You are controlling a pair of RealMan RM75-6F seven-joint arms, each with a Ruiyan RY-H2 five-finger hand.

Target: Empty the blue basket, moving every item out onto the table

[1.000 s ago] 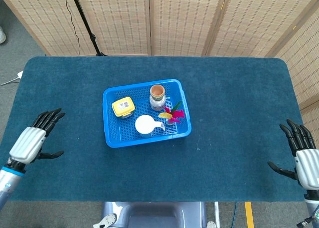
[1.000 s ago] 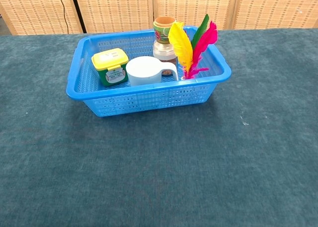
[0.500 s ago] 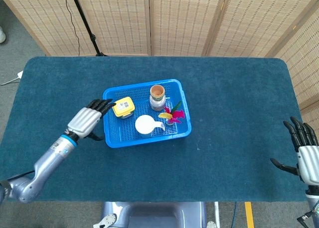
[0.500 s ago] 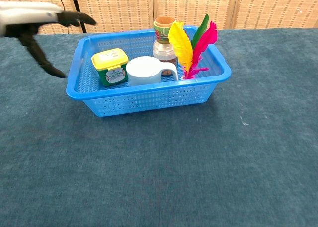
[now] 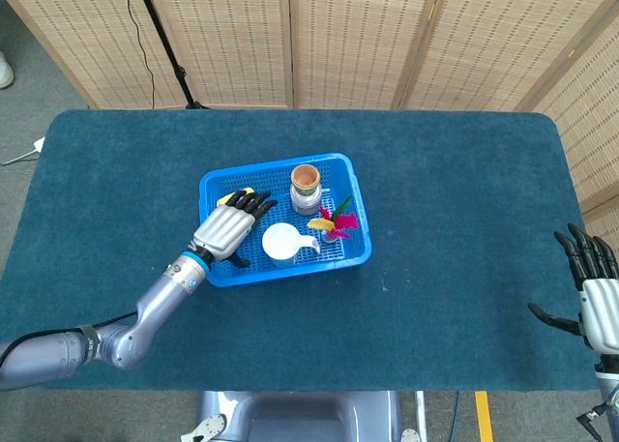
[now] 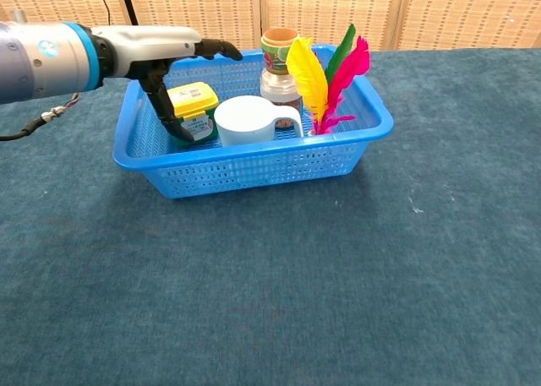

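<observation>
Left hand (image 5: 225, 231) hovers over the blue basket (image 5: 283, 269), fingers (image 5: 253, 203) spread above the yellow tub (image 5: 235, 195). White mug (image 5: 283, 244), jar (image 5: 306, 188) and feathers (image 5: 336, 221) sit inside. Right hand (image 5: 595, 292) waits open at the counter (image 5: 445, 200) edge.

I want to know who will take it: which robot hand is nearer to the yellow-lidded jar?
The left robot hand: it hovers over the yellow-lidded jar in the basket. The right robot hand is far away at the table's edge.
</observation>
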